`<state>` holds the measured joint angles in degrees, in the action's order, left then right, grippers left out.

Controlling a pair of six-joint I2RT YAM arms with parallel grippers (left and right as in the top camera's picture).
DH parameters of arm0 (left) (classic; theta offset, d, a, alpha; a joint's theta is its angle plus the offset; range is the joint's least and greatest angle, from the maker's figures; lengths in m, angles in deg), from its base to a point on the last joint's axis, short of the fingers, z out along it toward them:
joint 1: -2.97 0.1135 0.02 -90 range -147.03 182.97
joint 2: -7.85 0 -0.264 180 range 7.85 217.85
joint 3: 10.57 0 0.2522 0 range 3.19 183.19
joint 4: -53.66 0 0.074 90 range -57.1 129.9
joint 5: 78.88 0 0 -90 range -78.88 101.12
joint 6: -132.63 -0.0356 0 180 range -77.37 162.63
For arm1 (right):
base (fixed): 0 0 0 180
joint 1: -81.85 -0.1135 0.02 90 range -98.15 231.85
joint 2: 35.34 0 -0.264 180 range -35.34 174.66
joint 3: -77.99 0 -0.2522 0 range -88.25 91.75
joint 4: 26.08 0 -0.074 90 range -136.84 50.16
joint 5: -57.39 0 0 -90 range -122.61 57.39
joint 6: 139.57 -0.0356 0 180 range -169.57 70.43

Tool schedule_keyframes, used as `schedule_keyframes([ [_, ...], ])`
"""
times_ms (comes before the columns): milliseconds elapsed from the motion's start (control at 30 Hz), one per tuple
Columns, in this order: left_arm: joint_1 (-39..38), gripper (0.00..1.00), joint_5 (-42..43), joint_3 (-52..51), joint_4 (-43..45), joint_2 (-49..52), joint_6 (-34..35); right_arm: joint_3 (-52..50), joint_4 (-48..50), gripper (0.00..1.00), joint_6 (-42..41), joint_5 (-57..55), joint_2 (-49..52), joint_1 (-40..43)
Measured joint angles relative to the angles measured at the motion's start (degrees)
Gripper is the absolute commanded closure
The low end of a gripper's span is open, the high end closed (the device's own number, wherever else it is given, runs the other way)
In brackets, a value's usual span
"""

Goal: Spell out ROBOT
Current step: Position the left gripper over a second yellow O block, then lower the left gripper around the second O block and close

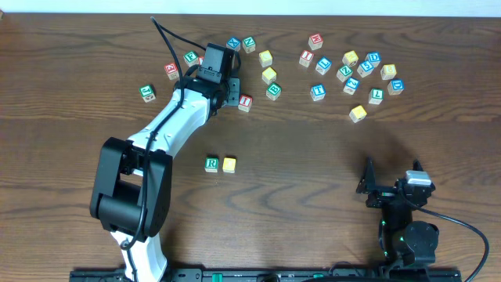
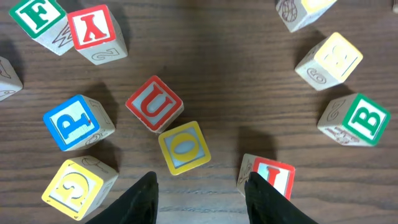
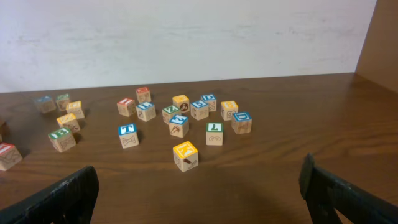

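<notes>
The green R cube (image 1: pixel 211 164) and a yellow cube (image 1: pixel 228 164) stand side by side at the table's middle front. My left gripper (image 1: pixel 219 80) hovers over the back-left scatter. In the left wrist view its fingers (image 2: pixel 146 200) stand apart with bare wood between them, so the left gripper (image 2: pixel 205 200) is open. A yellow O cube (image 2: pixel 184 147) lies just ahead of the gap. Touching its far corner is a red U cube (image 2: pixel 154 104). A green B cube (image 2: pixel 360 119) sits to the right. My right gripper (image 3: pixel 199 186) is wide open and raised, far from a blue T cube (image 3: pixel 127 132).
A red I cube (image 2: pixel 273 177) sits close against my left gripper's right finger. A blue P cube (image 2: pixel 71 121) and a yellow cube (image 2: pixel 74 188) lie to the left. Several more cubes are scattered at the back right (image 1: pixel 352 74). One yellow cube (image 1: pixel 358 113) stands apart.
</notes>
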<state>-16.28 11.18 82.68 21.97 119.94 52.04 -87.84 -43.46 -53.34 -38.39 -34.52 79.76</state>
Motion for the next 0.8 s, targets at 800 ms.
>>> schedule_keyframes([
  [800, -0.48, 0.50, -1.14, 0.17, 1.64, 5.14, 5.81, 0.00, 0.00, 0.01, 0.00, 0.00, 0.00, 0.00],
])
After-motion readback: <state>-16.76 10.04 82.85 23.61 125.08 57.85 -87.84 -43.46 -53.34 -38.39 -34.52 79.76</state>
